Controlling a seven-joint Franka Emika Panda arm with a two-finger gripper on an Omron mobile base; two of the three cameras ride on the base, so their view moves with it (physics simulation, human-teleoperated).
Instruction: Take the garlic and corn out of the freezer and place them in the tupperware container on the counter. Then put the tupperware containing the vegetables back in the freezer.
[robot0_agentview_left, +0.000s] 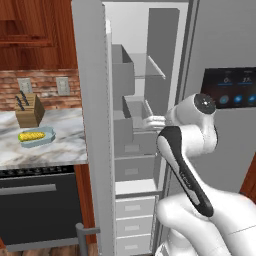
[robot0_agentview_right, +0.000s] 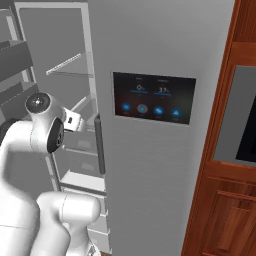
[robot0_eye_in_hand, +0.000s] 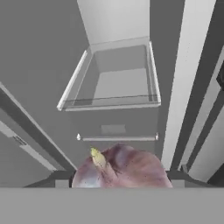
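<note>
Inside, the freezer (robot0_agentview_left: 131, 125) stood open, its tall grey compartment taking up the middle of the room, with the marble counter (robot0_agentview_left: 60, 142) off to the left of it. On that counter the pale blue container (robot0_agentview_left: 39, 137) already held the corn (robot0_agentview_left: 31, 136), lying lengthwise in it, beside a knife block (robot0_agentview_left: 29, 110). The white arm (robot0_agentview_left: 187, 145) reached into the freezer at about the level of the middle bins. From the hand's own camera the garlic (robot0_eye_in_hand: 120, 168) sat right at the gripper (robot0_eye_in_hand: 118, 183), low between the two dark finger tips, its pointed stem tilted up and to the left, and a grey bin (robot0_eye_in_hand: 111, 78) lay farther on. The jaws looked spread about the bulb's width; whether they actually pinched it I could not tell.
</note>
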